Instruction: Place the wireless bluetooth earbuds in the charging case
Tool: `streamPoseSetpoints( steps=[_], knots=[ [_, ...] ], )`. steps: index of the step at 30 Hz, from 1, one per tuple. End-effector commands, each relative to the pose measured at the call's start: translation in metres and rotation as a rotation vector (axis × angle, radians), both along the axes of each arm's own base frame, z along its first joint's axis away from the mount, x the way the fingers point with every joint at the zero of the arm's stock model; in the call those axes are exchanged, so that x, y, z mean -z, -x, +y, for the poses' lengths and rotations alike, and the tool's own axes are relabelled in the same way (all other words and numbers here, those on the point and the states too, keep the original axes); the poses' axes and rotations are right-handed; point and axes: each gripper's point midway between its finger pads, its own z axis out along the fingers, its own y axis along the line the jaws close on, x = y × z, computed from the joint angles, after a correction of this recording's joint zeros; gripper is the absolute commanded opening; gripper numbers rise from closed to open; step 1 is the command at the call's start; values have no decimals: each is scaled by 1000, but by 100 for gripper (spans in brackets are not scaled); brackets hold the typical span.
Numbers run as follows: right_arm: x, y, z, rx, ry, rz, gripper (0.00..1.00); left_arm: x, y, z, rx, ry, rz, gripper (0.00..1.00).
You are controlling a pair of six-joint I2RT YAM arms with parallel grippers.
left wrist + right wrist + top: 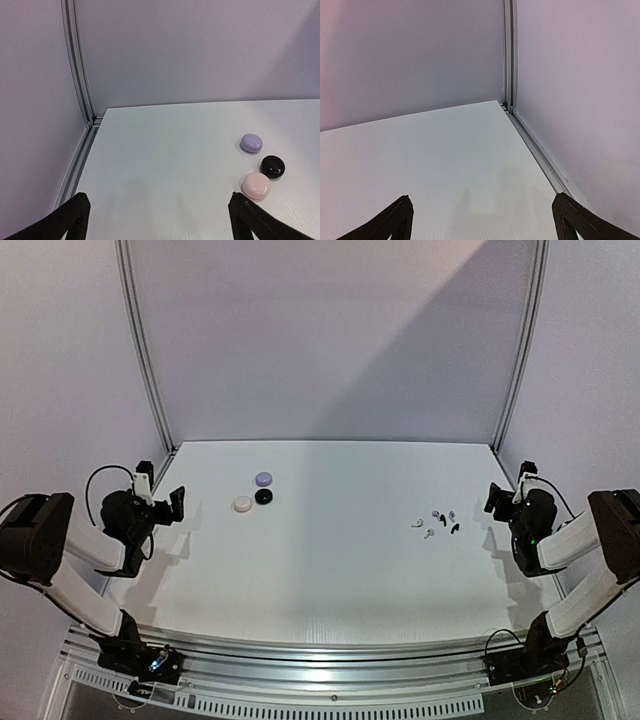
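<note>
White and matte, the tabletop point(340, 570) carried three closed round charging cases on its left half: a lavender case point(263, 478) farthest, a glossy black case point(263, 496) just near of it, and a cream case point(242, 504) beside that. The tiny stemmed wireless bluetooth earbuds point(436, 523), black, white and lavender-grey, lay loosely clustered at the right, well apart from the cases. The left end effector point(158, 199) stood spread wide and empty near the cases; the right end effector point(482, 199), equally wide and empty, sat beside the earbuds.
</note>
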Motion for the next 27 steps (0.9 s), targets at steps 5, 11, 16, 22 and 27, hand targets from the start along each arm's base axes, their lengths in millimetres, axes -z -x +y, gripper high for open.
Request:
streamPoseSetpoints(
  steps=[5, 11, 16, 22, 27],
  knots=[
    [-15, -7, -16, 98, -15, 43, 99, -4, -4, -3, 5, -13, -18, 99],
    [-63, -9, -3, 21, -32, 5, 99, -26, 6, -39, 219, -77, -53, 99],
    [-96, -11, 24, -130, -143, -22, 99, -67, -26, -60, 360, -90, 124, 100],
    [-112, -28, 49, -236, -288, 37, 92, -71, -59, -103, 528, -112, 515, 99],
    [-112, -47, 69, -176, -313, 177, 91, -59, -73, -157, 594, -166, 675, 99]
  ],
)
